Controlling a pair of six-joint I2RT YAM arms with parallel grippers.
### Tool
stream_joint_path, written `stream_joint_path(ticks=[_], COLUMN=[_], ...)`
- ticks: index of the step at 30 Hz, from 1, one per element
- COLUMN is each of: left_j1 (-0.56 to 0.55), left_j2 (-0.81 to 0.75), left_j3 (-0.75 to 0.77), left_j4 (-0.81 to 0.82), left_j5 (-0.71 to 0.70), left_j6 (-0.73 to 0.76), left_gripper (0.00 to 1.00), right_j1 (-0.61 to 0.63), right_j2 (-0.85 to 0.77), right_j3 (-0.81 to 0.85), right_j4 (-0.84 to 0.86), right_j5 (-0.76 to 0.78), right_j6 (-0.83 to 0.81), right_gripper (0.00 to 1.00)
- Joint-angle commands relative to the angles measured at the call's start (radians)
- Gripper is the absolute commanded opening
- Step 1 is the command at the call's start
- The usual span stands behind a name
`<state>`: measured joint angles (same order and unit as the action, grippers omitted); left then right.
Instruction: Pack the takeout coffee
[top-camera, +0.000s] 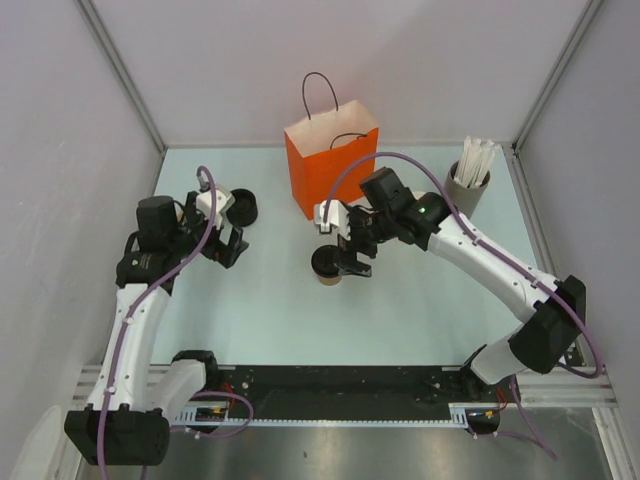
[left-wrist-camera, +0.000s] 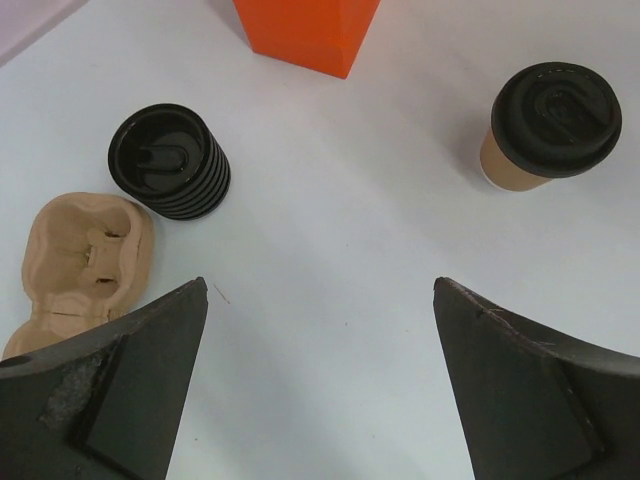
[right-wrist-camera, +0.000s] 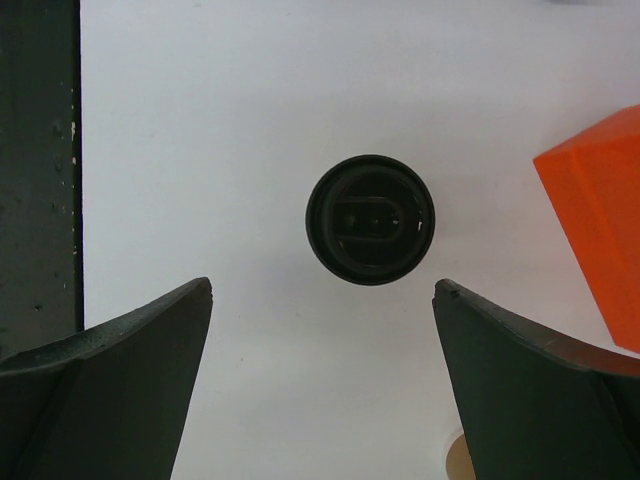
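Observation:
The takeout coffee (top-camera: 326, 266) is a tan paper cup with its black lid on, upright on the pale table in front of the orange bag. In the right wrist view the cup (right-wrist-camera: 370, 220) shows from straight above, just beyond the fingertips. My right gripper (top-camera: 352, 262) (right-wrist-camera: 322, 287) hangs over it, open, with nothing between its fingers. In the left wrist view the cup (left-wrist-camera: 550, 125) is at the far right. My left gripper (top-camera: 228, 247) (left-wrist-camera: 320, 285) is open over bare table, well left of the cup.
An orange paper bag (top-camera: 330, 165) (left-wrist-camera: 305, 30) (right-wrist-camera: 595, 230) stands open at the back. A stack of black lids (top-camera: 242, 207) (left-wrist-camera: 170, 160) and a pulp cup carrier (left-wrist-camera: 80, 255) lie by my left gripper. A grey cylinder of white sticks (top-camera: 468, 185) is back right.

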<state>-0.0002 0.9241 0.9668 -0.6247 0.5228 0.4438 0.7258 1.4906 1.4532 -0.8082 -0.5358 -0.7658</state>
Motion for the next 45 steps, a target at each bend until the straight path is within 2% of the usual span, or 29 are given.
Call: stream_joint_path(ticks=[1, 12, 29, 45], left_j1=[0.026, 0.028, 0.040, 0.042], left_j2=[-0.011, 0.028, 0.028, 0.027], left_j3=[-0.017, -0.059, -0.085, -0.099], left_j4=[0.005, 0.066, 0.109, 0.123], left_j5=[0.077, 0.053, 0.088, 0.077], left_j6=[0.062, 0.029, -0.007, -0.007], left_gripper=[1.00, 0.99, 0.99, 0.99], right_j1=[0.041, 0.090, 0.090, 0.093], right_j2=[0.017, 0.034, 0.000, 0.026], right_j3=[-0.007, -0.102, -0.152, -0.188], right_j4=[0.006, 0.121, 0.178, 0.227], right_j5=[0.057, 0.148, 0.138, 0.142], right_j6=[-0.049, 0.005, 0.040, 0.048], right_gripper=[0.96, 0.95, 0.88, 0.86])
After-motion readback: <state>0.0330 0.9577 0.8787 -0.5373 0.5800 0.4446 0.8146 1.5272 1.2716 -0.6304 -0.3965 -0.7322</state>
